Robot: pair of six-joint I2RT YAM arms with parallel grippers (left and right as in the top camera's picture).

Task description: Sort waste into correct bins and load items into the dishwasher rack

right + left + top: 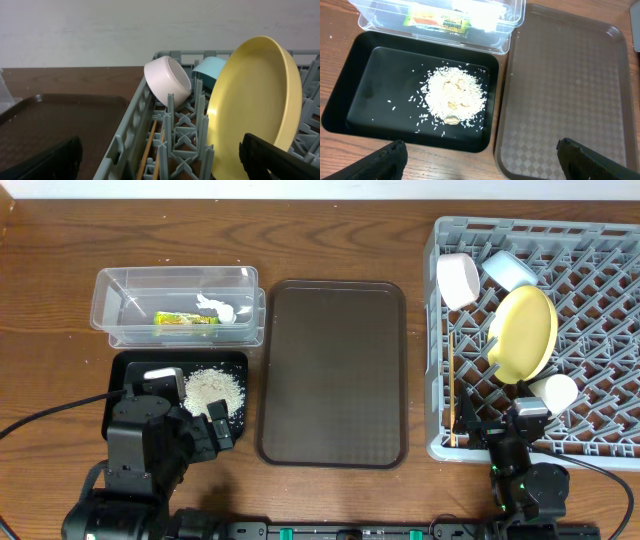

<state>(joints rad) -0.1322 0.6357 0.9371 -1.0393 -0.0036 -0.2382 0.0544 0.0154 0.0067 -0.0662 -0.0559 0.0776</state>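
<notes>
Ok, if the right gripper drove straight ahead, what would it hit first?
Probably the dishwasher rack: its upright pegs stand dead ahead of the open right gripper; the yellow plate sits just right of that line. Depth is unclear.

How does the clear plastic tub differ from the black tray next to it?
The clear tub is see-through with tall walls; the black tray is opaque and shallow. The clear tub holds a green-yellow wrapper and a white tissue; the black tray holds loose rice-like scraps. Both are rectangular, of similar footprint, and lie left of the brown tray.
</notes>
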